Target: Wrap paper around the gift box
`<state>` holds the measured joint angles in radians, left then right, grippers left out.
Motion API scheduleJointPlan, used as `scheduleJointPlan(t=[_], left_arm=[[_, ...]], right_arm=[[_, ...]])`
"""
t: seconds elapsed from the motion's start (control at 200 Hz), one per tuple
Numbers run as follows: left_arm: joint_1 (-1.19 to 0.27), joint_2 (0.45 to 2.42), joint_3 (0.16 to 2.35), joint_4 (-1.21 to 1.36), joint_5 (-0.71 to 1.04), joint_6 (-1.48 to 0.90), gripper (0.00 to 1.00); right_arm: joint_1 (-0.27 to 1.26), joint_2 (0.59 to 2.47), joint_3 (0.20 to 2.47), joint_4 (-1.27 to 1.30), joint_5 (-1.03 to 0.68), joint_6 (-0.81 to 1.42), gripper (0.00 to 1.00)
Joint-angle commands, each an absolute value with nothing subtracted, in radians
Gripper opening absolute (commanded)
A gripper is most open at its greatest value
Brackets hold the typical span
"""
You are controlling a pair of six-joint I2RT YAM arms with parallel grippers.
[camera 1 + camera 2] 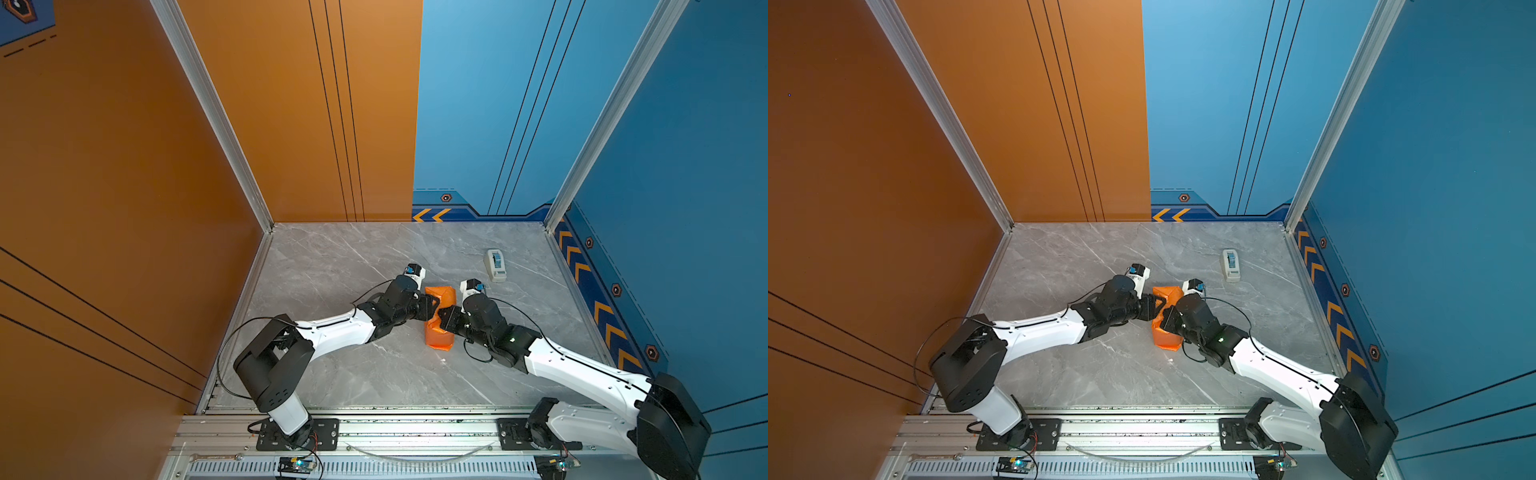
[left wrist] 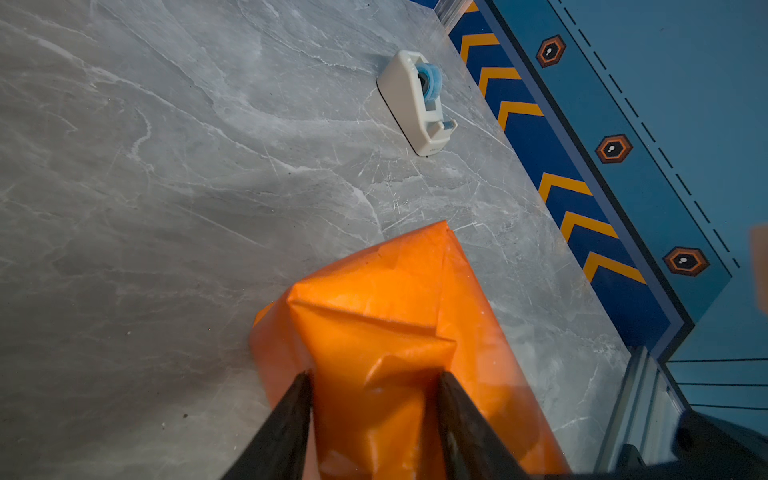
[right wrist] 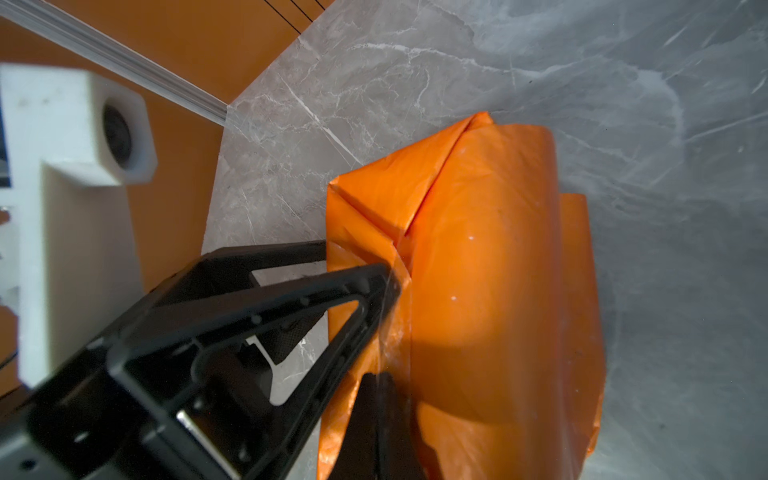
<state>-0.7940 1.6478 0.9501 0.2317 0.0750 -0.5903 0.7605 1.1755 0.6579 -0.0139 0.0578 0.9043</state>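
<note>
Paper wrapped around gift box, orange parcel mid-worktop, long axis running near-to-far

Left tool half open, straddling far end fold

Right tool shut, tips pressed on seam

Tape dispenser nearer right arm

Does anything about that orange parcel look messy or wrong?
The paper wrap is lumpy and creased, with end folds bulging loose rather than flat. The tape dispenser sits apart, behind the parcel. No tear shows.
</note>
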Motion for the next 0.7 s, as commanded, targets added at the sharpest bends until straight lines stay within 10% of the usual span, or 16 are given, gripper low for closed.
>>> scheduleJointPlan(t=[0.0, 0.696], left_arm=[[-0.797, 1.705, 0.933, 0.089, 0.036, -0.560, 0.50], [-0.795, 1.699, 0.927, 0.082, 0.028, -0.555, 0.50]], right_arm=[[0.772, 1.214, 0.682, -0.173, 0.129, 0.781, 0.00], [0.784, 1.289, 0.813, -0.491, 0.229, 0.416, 0.29]])
